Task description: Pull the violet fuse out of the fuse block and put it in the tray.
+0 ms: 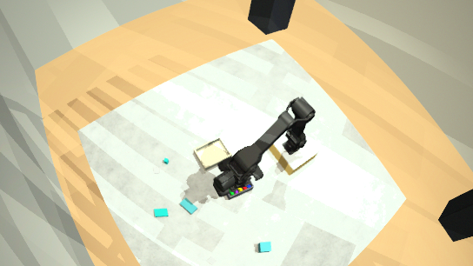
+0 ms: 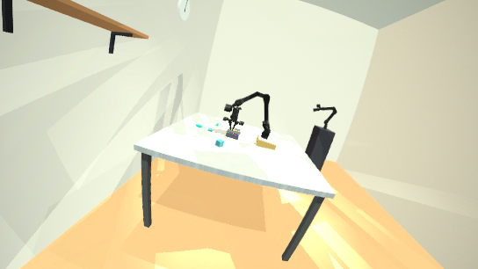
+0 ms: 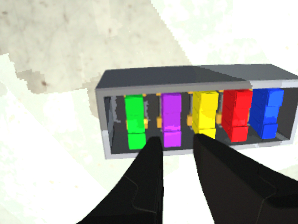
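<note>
- Above the fuse block [image 3: 193, 111], the gripper [image 3: 177, 145] hangs with fingers narrowly parted, gripping nothing.
- Violet fuse [image 3: 172, 120] sits seated in the block, between green and yellow.
- Tray [image 1: 212, 153] lies near.

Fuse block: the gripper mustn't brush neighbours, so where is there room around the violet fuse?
Crowded: the violet fuse sits between the green fuse and yellow fuse with slim gaps. Free: the pale table before the fuse block, and the tray interior.
</note>
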Robot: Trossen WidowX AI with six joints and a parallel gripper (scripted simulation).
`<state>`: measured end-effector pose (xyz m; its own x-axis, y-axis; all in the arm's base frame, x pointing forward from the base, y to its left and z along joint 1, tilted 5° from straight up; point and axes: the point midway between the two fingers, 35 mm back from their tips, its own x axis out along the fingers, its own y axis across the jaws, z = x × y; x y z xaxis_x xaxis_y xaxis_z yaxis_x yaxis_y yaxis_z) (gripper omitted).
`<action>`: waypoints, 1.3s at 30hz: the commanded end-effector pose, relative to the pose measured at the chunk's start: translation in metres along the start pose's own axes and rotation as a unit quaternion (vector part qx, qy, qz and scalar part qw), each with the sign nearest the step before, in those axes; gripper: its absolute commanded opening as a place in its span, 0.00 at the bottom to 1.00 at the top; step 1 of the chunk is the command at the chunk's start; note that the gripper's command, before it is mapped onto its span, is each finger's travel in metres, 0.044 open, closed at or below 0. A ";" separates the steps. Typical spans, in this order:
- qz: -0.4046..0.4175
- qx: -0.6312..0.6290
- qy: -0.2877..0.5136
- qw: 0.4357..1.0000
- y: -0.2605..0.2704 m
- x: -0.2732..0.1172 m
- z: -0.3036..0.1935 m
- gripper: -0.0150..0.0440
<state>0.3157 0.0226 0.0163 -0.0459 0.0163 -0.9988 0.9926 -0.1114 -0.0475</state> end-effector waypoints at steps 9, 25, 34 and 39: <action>-0.002 0.002 -0.002 1.000 -0.001 0.013 0.000 0.37; -0.002 0.002 -0.001 1.000 -0.002 0.022 -0.001 0.37; -0.002 0.002 -0.001 1.000 -0.002 0.029 -0.001 0.37; -0.002 0.002 -0.001 1.000 -0.002 0.029 -0.001 0.37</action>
<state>0.3124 0.0245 -0.0117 -0.0497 0.0157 -0.9986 0.9925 -0.1114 -0.0512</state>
